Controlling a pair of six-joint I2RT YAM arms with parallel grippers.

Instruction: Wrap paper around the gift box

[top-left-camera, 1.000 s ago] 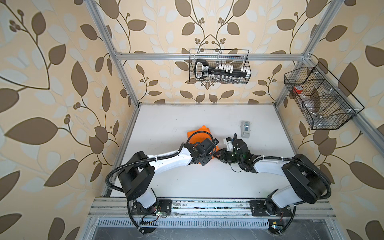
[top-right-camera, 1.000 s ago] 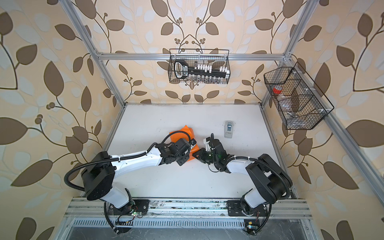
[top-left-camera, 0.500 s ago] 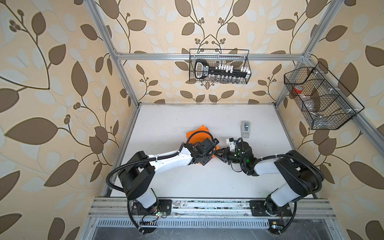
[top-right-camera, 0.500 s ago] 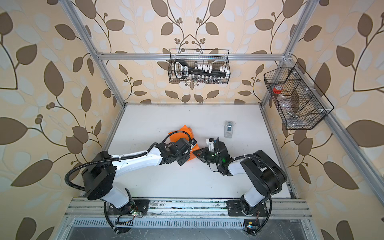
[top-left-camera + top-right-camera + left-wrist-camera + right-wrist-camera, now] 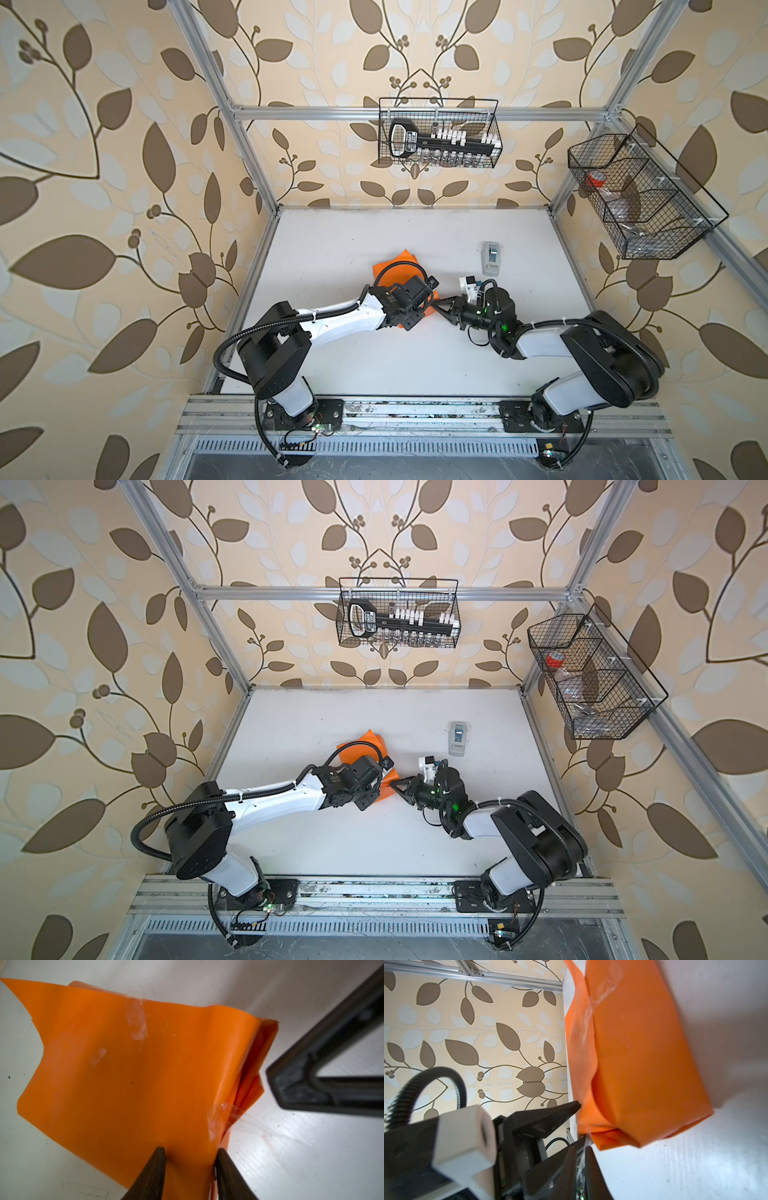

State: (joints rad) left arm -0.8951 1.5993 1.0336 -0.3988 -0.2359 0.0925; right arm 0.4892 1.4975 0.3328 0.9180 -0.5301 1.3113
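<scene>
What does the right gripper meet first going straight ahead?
Most likely the paper: the right gripper aims at the wrapped bundle's near end, tips seemingly almost touching it, though depth is hard to judge.

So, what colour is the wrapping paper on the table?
The paper is plain orange, no print; the left wrist view shows it best.

Leaf-patterned walls, white tabletop, aluminium frame

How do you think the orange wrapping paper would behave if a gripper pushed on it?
Likely floppy: the paper bulges and creases at its folded end. Probably slippery, given its glossy sheen. The clear tape should keep the seam shut.
</scene>
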